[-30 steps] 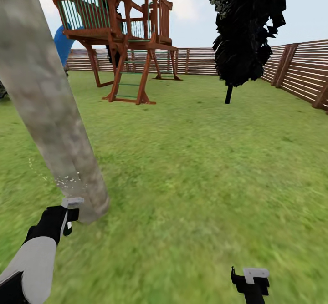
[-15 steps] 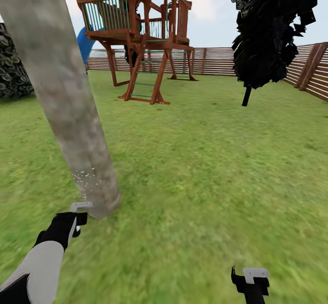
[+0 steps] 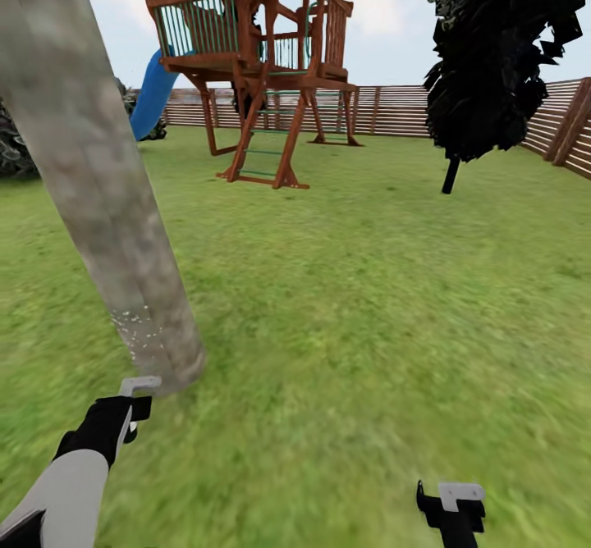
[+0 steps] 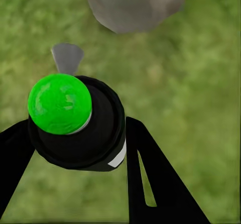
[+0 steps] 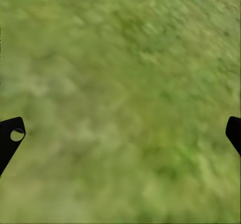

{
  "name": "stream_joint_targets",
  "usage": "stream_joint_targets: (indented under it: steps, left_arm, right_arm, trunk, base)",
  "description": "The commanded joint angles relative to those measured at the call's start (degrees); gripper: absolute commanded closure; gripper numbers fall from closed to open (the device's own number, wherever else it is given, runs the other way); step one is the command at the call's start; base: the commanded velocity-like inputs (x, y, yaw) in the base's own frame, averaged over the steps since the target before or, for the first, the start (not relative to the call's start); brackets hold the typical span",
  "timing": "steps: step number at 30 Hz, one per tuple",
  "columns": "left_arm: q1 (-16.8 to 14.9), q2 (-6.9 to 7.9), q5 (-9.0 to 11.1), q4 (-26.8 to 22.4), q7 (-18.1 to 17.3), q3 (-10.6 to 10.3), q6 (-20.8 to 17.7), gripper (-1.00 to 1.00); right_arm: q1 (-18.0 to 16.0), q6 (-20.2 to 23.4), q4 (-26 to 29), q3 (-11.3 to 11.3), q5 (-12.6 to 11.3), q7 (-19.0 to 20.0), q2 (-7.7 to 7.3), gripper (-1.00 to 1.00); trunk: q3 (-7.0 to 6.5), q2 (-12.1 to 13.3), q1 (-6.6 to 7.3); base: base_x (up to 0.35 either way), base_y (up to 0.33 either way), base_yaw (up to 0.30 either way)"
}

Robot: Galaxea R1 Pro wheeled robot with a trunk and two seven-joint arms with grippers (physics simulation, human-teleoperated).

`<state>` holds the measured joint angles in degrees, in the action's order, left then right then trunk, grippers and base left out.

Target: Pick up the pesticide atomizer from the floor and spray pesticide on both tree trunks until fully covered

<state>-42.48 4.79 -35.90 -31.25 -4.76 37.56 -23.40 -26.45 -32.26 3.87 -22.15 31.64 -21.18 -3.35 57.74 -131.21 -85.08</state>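
Outdoors, the left gripper clamped a black pesticide atomizer with a green cap beside the speck-dusted mottled grey-tan tree trunk; the right gripper hung spread over open green grass.

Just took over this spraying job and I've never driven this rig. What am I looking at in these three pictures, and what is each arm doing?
This is a wheeled, two-armed robot in a simulated garden. The head view looks down over both arms. The left gripper is near the base of the thick grey tree trunk, where white pesticide specks dot the bark. Behind stand a wooden play tower, a dark-leaved tree and the slat fence.

The left wrist view looks along that gripper's fingers: they clamp the black atomizer with its green top, the trunk base just ahead. The right wrist view shows the right gripper spread wide over bare grass, holding nothing.
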Motion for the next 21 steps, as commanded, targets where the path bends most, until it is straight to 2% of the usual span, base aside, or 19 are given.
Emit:
stream_joint_targets:
  steps: [1, 5, 11, 15, 21]
  left_arm:
    - [0.02, -0.09, 0.02, 0.03, 0.01, -0.02, 0.00, 1.00]
    - [0.03, -0.26, 0.11, -0.35, 0.03, 0.05, -0.07, 1.00]
    - [0.03, 0.09, -0.02, -0.74, 0.05, 0.15, -0.07, 1.00]
    - [0.03, 0.02, 0.00, -0.75, 0.09, 0.07, -0.07, 1.00]
    - [0.03, -0.37, 0.12, -0.73, 0.10, 0.06, -0.07, 1.00]
  right_arm:
    - [0.00, 0.00, 0.00, 0.00, -0.02, 0.00, 0.00, -1.00]
    - [0.00, 0.00, 0.00, 0.00, 0.00, 0.00, 0.01, -1.00]
    - [0.00, 0.00, 0.00, 0.00, 0.00, 0.00, 0.01, -1.00]
    - [0.00, 0.00, 0.00, 0.00, -0.02, 0.00, 0.01, -1.00]
    - [0.00, 0.00, 0.00, 0.00, -0.01, 0.00, 0.01, -1.00]
  trunk:
    - [0.00, 0.00, 0.00]
    - [0.00, 0.00, 0.00]
    - [0.00, 0.00, 0.00]
    - [0.00, 0.00, 0.00]
    - [0.00, 0.00, 0.00]
  base:
    - [0.202, -0.220, 0.274]
    - [0.231, -0.188, 0.228]
    - [0.259, -0.167, 0.037]
    - [0.250, -0.165, 0.254]
    - [-0.014, -0.220, 0.277]
